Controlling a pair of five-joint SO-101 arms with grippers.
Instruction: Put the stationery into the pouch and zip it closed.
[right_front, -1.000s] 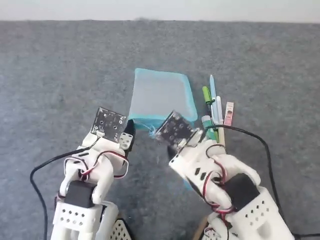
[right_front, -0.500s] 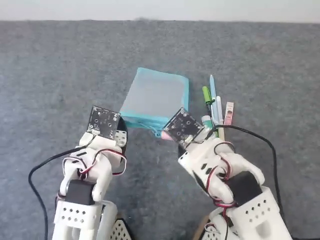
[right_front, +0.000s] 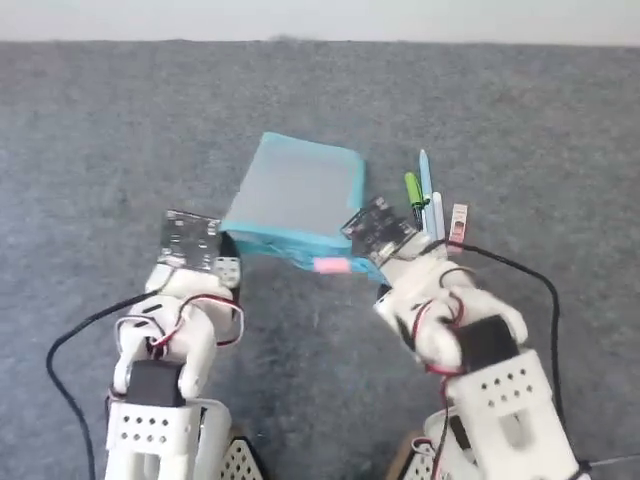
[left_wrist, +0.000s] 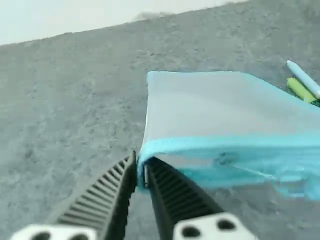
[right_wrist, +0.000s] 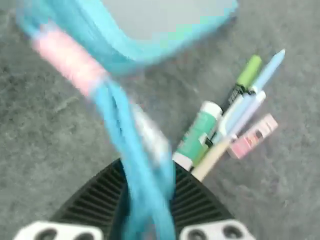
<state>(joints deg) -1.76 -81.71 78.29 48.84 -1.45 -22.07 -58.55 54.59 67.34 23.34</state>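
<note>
Step in hand, as I read it: get the pouch mouth open along its near edge so the stationery can go in. Left end effector is clenched on the pouch's near-left corner, jaws pinching the teal hem. Right end effector is clamped on a teal strip at the near-right end of that edge, beyond the pink tab. I can't tell if that strip is the zip pull or just the hem. To do it well, use the left as a fixed anchor and don't let it drift. The right should pull along the zip line, not up, otherwise the fabric just bunches and the slider binds. Keep tension low, because the pouch is soft and will twist between the two grips. Check that the mouth actually gapes before letting go; from here I can't see whether it's open or zipped. The pouch sits mid-surface, skewed, with its far end resting on the surface and its near edge held between the arms. It has teal trim and a pale translucent face, and looks flat. The stationery lies just right of the pouch, bundled roughly parallel: green marker, light-blue pen, glue stick, pencil and a small pink piece. None of it is in the pouch yet.
</note>
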